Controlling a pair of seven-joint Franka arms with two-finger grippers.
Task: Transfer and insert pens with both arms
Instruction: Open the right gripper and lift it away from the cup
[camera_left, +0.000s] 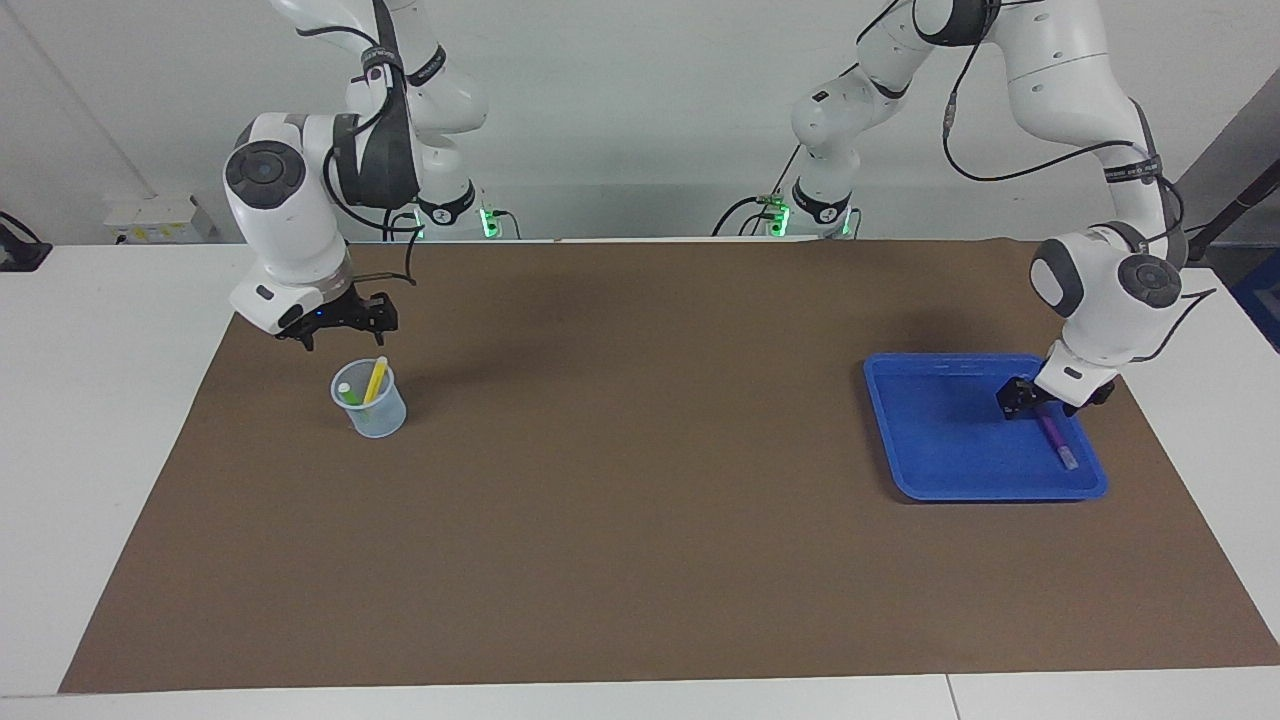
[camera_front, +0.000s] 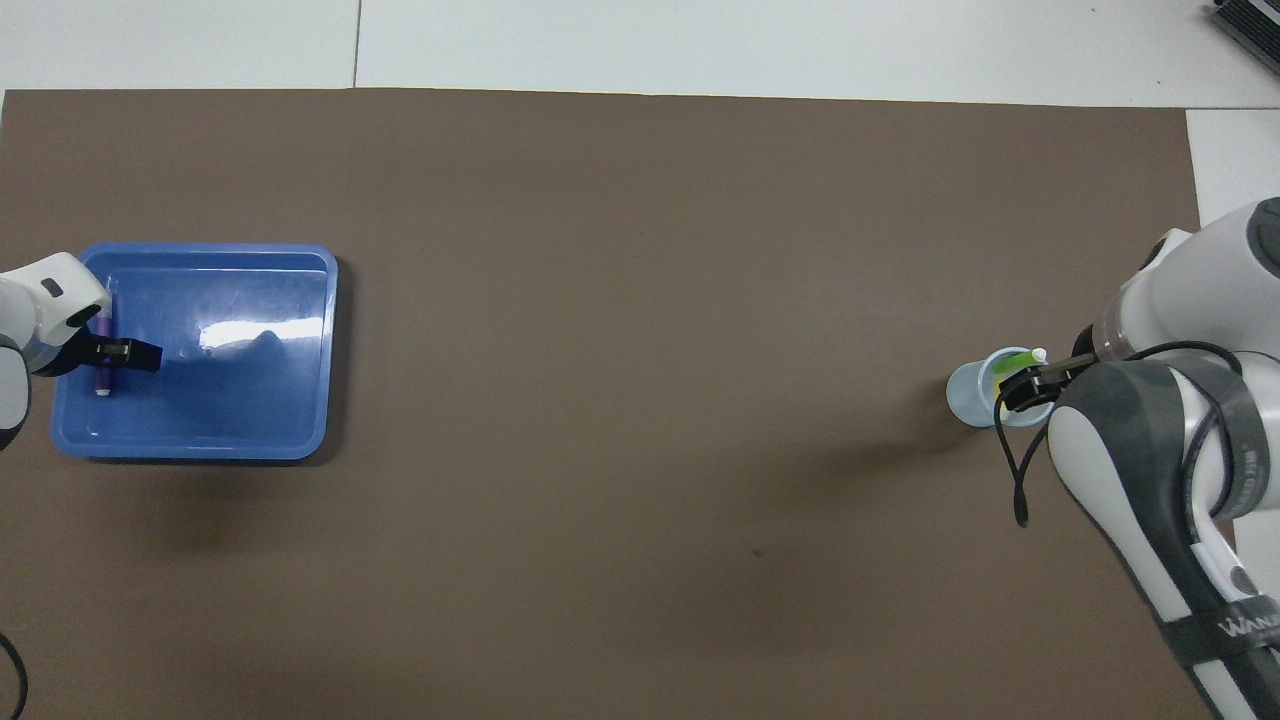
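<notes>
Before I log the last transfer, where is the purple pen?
The purple pen lies in the blue tray at the left arm's end of the table, with the left gripper low over its upper end.
</notes>
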